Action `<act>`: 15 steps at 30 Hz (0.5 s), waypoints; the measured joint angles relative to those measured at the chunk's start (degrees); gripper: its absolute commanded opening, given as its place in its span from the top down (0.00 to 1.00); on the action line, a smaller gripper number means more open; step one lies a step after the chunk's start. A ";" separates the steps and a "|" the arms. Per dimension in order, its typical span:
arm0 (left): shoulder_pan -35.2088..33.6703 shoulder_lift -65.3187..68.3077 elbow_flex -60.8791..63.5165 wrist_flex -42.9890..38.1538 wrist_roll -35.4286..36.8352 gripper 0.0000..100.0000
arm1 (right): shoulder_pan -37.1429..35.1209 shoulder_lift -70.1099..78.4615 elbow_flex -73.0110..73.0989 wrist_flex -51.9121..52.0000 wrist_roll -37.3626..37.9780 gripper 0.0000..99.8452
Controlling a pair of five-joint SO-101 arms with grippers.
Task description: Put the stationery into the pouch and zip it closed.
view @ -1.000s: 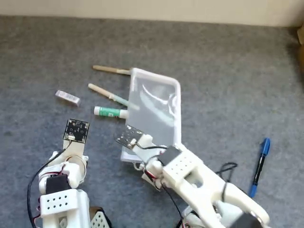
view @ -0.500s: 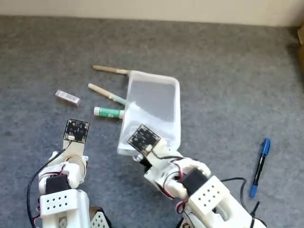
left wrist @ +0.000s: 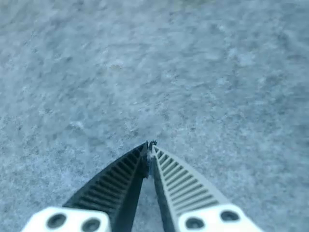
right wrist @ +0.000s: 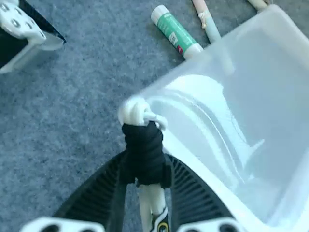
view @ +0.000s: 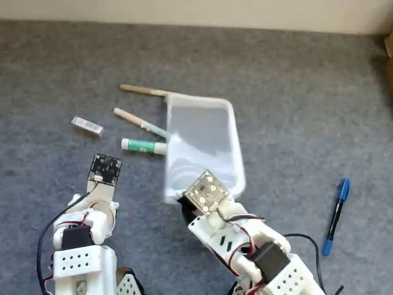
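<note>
Grey carpet [view: 295,80] covers the table. On it the right gripper [right wrist: 145,163] is clamped tight on the black-wrapped zipper pull [right wrist: 141,145] of the clear pouch [view: 206,132] (lying mid-carpet). Over bare carpet, the left gripper [left wrist: 150,145] is closed and empty. A green glue stick [view: 143,145] lies just beside the pouch, and a blue pen [view: 336,215] lies well apart.
</note>
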 measured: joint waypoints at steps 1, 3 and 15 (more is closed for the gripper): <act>0.70 0.00 0.00 0.00 0.00 0.97 | 0.00 -1.85 0.70 0.00 0.00 1.00; 1.76 0.00 0.00 0.00 0.00 0.97 | 0.00 -5.27 2.20 0.00 0.00 1.00; 2.37 0.44 -2.29 0.00 0.00 0.98 | 0.00 -9.05 3.87 0.00 0.00 1.00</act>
